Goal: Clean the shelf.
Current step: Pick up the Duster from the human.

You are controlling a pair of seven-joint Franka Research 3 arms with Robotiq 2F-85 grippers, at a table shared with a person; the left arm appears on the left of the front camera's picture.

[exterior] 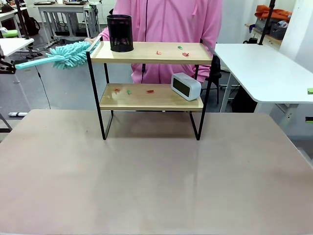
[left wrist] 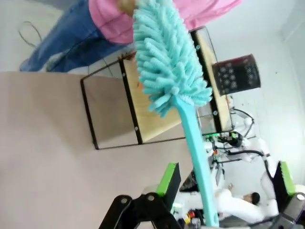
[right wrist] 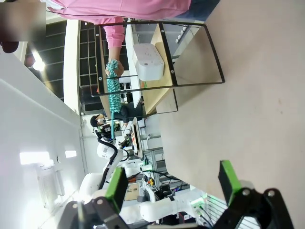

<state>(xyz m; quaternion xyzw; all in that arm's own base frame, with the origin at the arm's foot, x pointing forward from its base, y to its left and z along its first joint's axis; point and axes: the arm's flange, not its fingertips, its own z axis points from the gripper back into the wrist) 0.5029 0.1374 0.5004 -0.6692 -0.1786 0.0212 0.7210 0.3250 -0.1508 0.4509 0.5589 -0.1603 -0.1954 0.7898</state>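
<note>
The shelf (exterior: 146, 58) stands toward the far side of the surface (exterior: 146, 181), with the person (exterior: 166, 19) just behind it. The person holds a teal duster (exterior: 73, 54) out past the shelf's left end, its fluffy head near the corner of the top board and its handle (left wrist: 198, 162) pointing away from the shelf. From the wrist I can see the robot's left hand (left wrist: 227, 167) spread wide, gripping nothing. The handle runs down between its green pads (left wrist: 170, 179) and seems to touch neither. So the step looks like taking the duster over. To do that well, I'd centre the handle between the pads, close well back from the fluffy head, and get a firm, square hold before the person lets go, or the long tool may swivel. The right hand (right wrist: 172, 179) is also wide open and empty, off to the right of the shelf, and is best kept there. Red and green scraps (exterior: 182, 51) lie on both of the shelf's boards. A black mesh pen cup (exterior: 120, 33) stands at the left end of the shelf's top board and a white clock (exterior: 186, 86) at the right end of its lower one. Light strokes that skirt those two would be safest
</note>
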